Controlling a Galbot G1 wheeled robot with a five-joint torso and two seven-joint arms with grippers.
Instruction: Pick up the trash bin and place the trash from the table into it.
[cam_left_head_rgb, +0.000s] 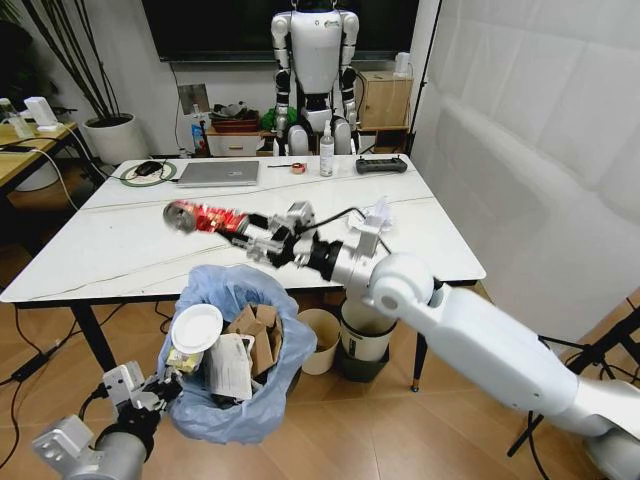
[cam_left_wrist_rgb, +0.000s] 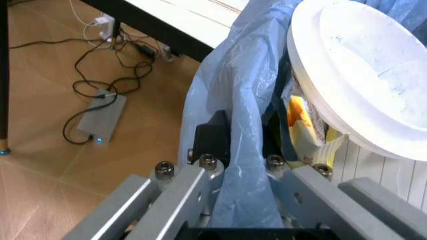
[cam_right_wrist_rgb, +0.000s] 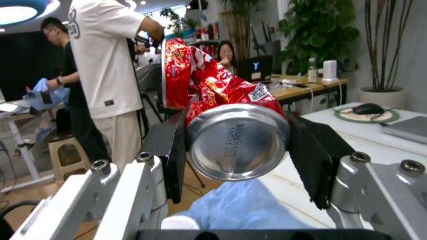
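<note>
While the right gripper (cam_left_head_rgb: 243, 238) reaches out over the tabletop (cam_left_head_rgb: 110, 240), its fingers (cam_right_wrist_rgb: 170, 150) are clamped on both sides of the crushed red can (cam_left_head_rgb: 205, 217), which sits off the surface, pointing toward 10 o'clock from the gripper. Right wrist view: silver can bottom (cam_right_wrist_rgb: 237, 142) faces camera, squeezed between the two black pads. Trash bin (cam_left_head_rgb: 236, 420) with blue bag hangs in front of the tabletop's near edge, at 6 o'clock from the can, held off the floor by the left gripper (cam_left_head_rgb: 160, 388). Left fingers (cam_left_wrist_rgb: 213, 137) pinch the bin's rim through the blue plastic, one outside, one inside. Inside the bin: white paper plate (cam_left_head_rgb: 197, 327) at 10 o'clock, torn brown cardboard (cam_left_head_rgb: 258, 328) at 2 o'clock, yellow wrapper (cam_left_head_rgb: 184, 360) just under the plate, white paper (cam_left_head_rgb: 232, 368) in the middle. Far end of tabletop: laptop (cam_left_head_rgb: 218, 173), spray bottle (cam_left_head_rgb: 326, 152), black controller (cam_left_head_rgb: 381, 165). Crumpled white tissue (cam_left_head_rgb: 377, 213) lies on the tabletop near the right arm.
</note>
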